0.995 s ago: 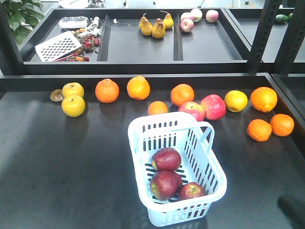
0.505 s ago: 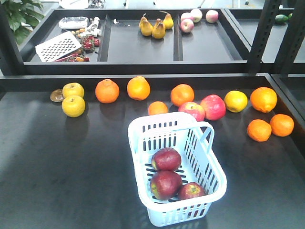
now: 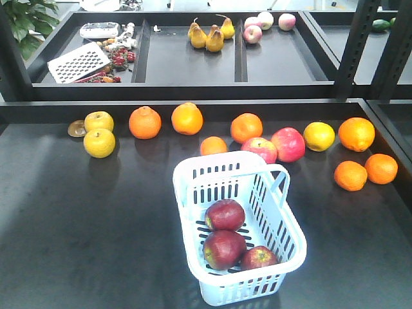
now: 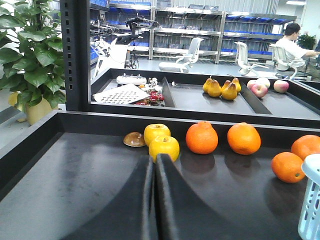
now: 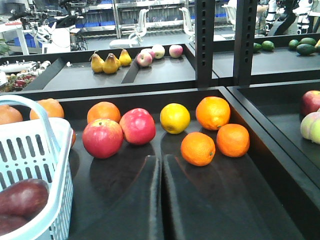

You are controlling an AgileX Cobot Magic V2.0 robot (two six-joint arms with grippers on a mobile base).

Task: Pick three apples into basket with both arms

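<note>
Three dark red apples (image 3: pixel 224 214), (image 3: pixel 223 249), (image 3: pixel 259 257) lie inside the pale blue-white basket (image 3: pixel 222 168), near the table's front middle. Neither arm shows in the front view. The left wrist view has my left gripper (image 4: pixel 154 159) shut and empty above bare tabletop. A corner of the basket (image 4: pixel 311 200) shows at that view's right edge. My right gripper (image 5: pixel 160 157) is shut with nothing in it, to the right of the basket (image 5: pixel 30 145). Two dark apples show inside it in the right wrist view.
Behind the basket runs a row of oranges (image 3: pixel 144 122), yellow apples (image 3: pixel 99 143) and two pink-red apples (image 3: pixel 288 143). More oranges (image 3: pixel 351 175) lie at the right. A raised black rim (image 3: pixel 193 106) bounds the table. The rear shelf holds pears (image 3: pixel 209 35) and a grater (image 3: pixel 77 61).
A dark arm end that showed in the front view's lower right corner a second ago has left the view. The fruit and basket have not moved.
</note>
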